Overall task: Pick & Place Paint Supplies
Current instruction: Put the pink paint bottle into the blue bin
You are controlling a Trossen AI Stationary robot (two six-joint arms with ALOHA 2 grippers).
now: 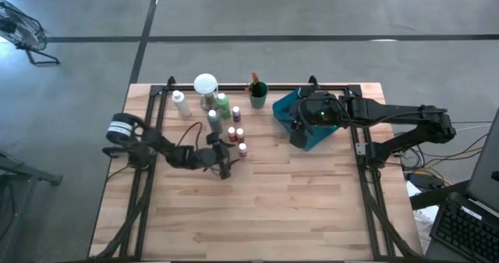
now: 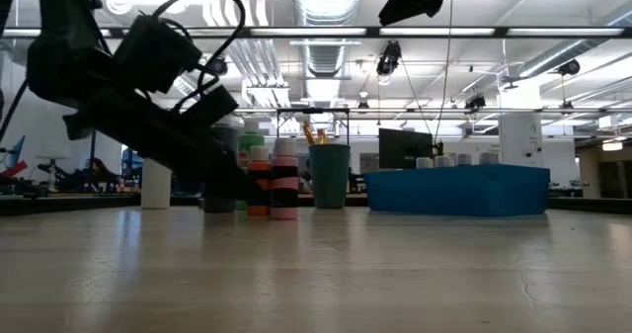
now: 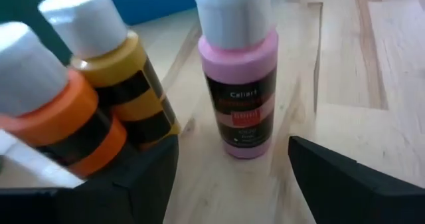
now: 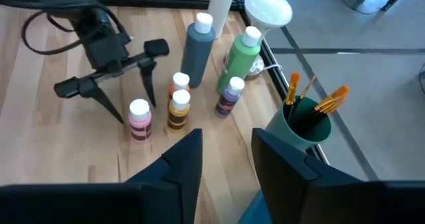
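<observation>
Pink paint bottle (image 3: 240, 84) stands closest to the left wrist camera, upright on the wooden counter (image 1: 312, 208), framed between the two spread fingers (image 3: 345, 184) of the left hand (image 1: 228, 163), which touch nothing. Just beside it stand an ochre bottle (image 3: 123, 78) and an orange bottle (image 3: 60, 111), so close together that a finger sliding in could tip one. These small bottles look light and stiff, with smooth plastic sides that may slip; the labelled body just below the white cap seems the safest place to pinch, squarely across its width. Farther back in the cluster are a purple bottle (image 4: 230, 96), a taller green bottle (image 4: 242, 58) and a grey bottle (image 4: 197, 44), all upright, the green and grey ones taller, likely more prone to toppling. A teal cup (image 4: 302, 127) holds several orange-tipped brushes (image 4: 319, 101), which stand leaning against its rim; they look thin and light and are probably easiest moved together with the cup. The right hand (image 1: 300, 130) hovers over the teal tray (image 1: 282, 107), its fingers parted and empty. In the low view a few white caps show above the tray's wall, so some bottles seem to sit in it.
</observation>
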